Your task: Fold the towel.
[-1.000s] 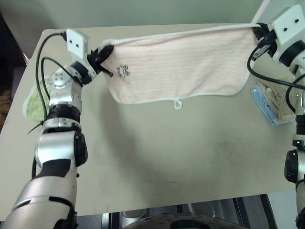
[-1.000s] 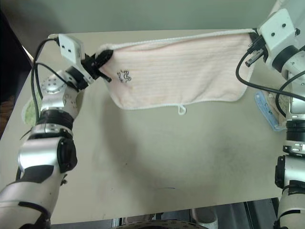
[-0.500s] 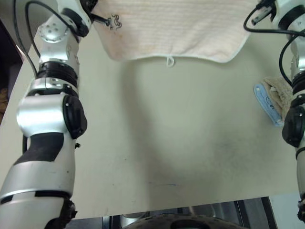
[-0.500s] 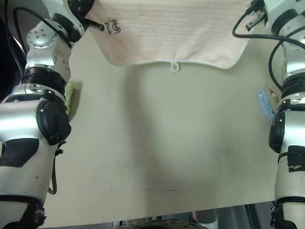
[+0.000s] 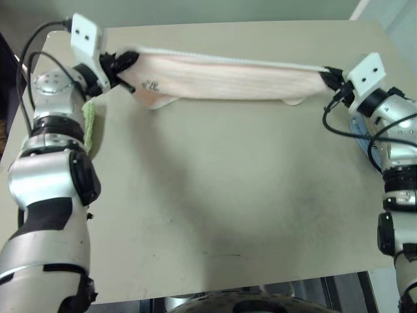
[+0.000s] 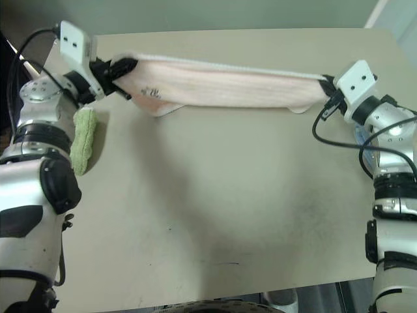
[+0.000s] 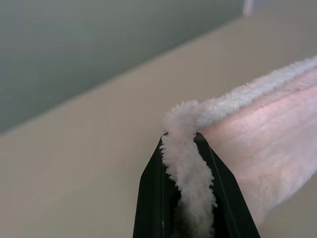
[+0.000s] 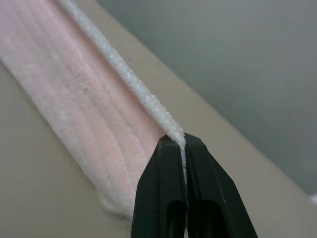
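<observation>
Left eye view: both grippers pinch the towel [image 5: 221, 79] taut.

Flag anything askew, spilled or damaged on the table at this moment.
Nothing stands out. The towel is stretched between the left gripper and right gripper, undamaged. A green cloth lies bunched at the table's left edge.

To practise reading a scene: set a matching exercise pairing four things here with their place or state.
Things:
1. towel
2. green cloth
3. left gripper
4. right gripper

Places or states:
A. lying on the table beside the left arm
B. shut on the towel's corner nearest the dark mark
C. stretched between both grippers
D. shut on the towel's corner opposite the dark mark

Pairs: 1-C, 2-A, 3-B, 4-D
</observation>
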{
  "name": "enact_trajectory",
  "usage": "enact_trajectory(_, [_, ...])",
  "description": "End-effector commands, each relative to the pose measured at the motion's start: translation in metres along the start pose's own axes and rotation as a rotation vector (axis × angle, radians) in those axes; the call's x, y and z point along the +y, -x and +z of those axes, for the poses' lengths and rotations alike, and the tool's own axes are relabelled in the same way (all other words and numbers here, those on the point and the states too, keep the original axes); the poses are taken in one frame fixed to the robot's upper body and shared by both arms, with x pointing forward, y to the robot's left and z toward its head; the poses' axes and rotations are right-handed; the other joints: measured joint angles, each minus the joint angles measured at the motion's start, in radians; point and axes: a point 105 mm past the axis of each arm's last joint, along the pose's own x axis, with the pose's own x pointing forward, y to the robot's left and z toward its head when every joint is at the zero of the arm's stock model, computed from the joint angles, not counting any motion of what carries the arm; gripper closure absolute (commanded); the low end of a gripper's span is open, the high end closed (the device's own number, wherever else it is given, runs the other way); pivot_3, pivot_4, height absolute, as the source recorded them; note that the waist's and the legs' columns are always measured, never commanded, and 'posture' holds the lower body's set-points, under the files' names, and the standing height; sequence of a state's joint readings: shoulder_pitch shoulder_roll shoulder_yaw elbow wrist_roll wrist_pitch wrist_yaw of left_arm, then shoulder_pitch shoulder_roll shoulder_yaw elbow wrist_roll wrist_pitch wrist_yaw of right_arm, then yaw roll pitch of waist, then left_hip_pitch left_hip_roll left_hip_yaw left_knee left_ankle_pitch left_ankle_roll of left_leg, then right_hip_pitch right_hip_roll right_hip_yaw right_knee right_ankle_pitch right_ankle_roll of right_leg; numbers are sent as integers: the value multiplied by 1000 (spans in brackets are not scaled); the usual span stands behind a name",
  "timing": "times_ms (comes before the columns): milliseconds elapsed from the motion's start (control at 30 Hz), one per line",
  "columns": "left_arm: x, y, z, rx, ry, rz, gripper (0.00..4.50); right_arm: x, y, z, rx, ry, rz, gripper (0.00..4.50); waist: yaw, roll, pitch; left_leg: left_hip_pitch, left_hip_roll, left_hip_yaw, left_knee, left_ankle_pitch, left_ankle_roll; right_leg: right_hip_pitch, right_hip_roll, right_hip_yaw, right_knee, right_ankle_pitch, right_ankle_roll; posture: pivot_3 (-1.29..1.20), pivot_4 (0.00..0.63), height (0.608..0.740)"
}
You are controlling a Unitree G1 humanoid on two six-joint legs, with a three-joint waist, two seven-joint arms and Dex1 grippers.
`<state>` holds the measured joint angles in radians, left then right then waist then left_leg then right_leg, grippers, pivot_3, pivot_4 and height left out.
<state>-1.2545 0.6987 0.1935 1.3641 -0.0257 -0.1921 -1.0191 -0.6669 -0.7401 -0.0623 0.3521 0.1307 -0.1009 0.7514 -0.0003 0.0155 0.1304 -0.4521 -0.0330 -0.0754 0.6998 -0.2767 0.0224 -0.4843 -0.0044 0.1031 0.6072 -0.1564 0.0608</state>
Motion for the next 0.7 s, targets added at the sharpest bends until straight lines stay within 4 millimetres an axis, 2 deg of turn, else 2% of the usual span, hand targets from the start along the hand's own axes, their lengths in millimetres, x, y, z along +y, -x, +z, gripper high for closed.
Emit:
enact_trajectory(33, [7,25,4,-37,31,-64,4468,-18,26,27,-45,-13,-45,4500,0,0,0,0,0,0,0,0,0,1,-1,0,0,0,0,0,150,740])
enact_trajectory(133, [1,36,-3,-15,69,-146,4468,-13,37,29,-30,-51,-29,4500,0,-1,0,3,0,0,1,0,1,5,-1,0,2,1,1,0,150,740])
enact_trajectory(267, [-7,49,-12,20,142,-251,4468,6,52,27,6,-124,66,4500,1,-1,0,13,0,0,3,4,5,17,-1,-1,3,7,0,0,150,740])
enact_trajectory(400, [-18,66,-21,121,228,-399,4468,43,73,13,99,-180,233,4500,2,-2,0,17,0,0,3,4,12,20,-2,-1,3,11,-4,0,150,740])
enact_trajectory(567, [-22,84,-34,206,284,-439,4468,79,96,7,175,-250,398,4500,-2,-2,0,18,0,0,2,7,15,20,-2,-1,4,14,-9,0,150,740])
enact_trajectory(700, [-26,89,-34,215,295,-460,4468,84,100,8,188,-262,420,4500,-3,-3,0,18,0,0,3,11,13,20,0,0,3,18,-11,0,150,740])
